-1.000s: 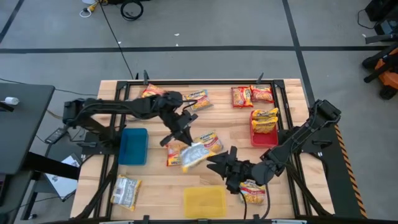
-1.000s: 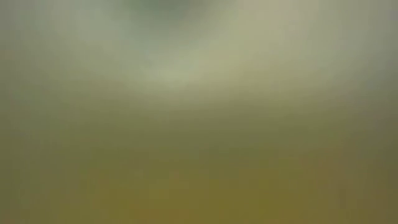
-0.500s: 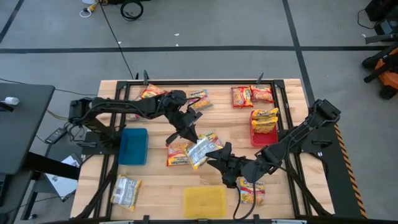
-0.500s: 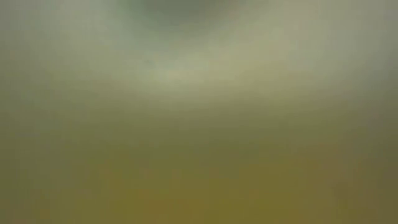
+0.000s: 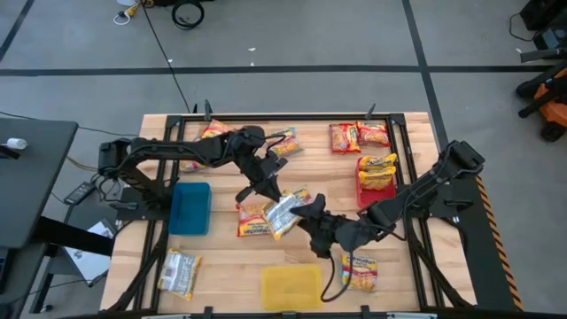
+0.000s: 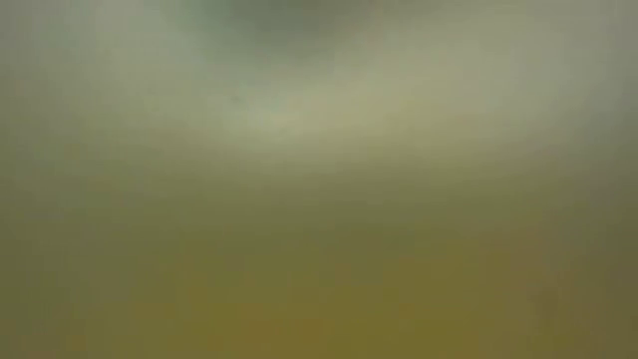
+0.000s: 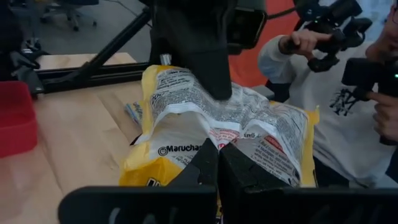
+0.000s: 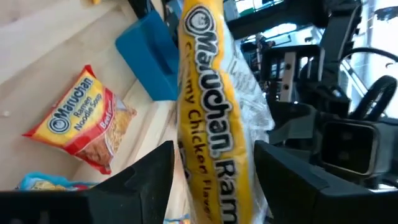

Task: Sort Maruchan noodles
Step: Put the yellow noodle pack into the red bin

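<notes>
The sort looks partway done: two yellow-orange packets (image 5: 376, 171) lie stacked in the red tray (image 5: 376, 195) at about three o'clock on the tabletop (image 5: 230, 266), while the blue tray (image 5: 190, 208) at nine o'clock and the yellow tray (image 5: 292, 285) at six o'clock hold nothing, so most of the work seems left. Loose packets are scattered around: two red-orange ones (image 5: 359, 136) at one o'clock, two more (image 5: 282, 142) near twelve o'clock, a red-orange packet (image 5: 253, 218) near the centre, a silvery-white packet (image 5: 180, 273) at seven o'clock and another packet (image 5: 361, 272) at five o'clock. The packet in hand, a yellow creamy chicken packet (image 5: 283, 213), hangs well above the centre of the tabletop between the two arms. The left gripper (image 7: 217, 163), reaching in from ten o'clock, has its fingers clenched on one edge of that packet. The right gripper (image 8: 214, 162), coming from four o'clock, has its fingers spread wide on either side of the packet's other end, not yet pressing it, which reads as a hand-over about to happen. In the high view the packet's long axis runs roughly from upper right to lower left, and it appears tilted up on edge, not lying flat. The low view shows nothing usable.
</notes>
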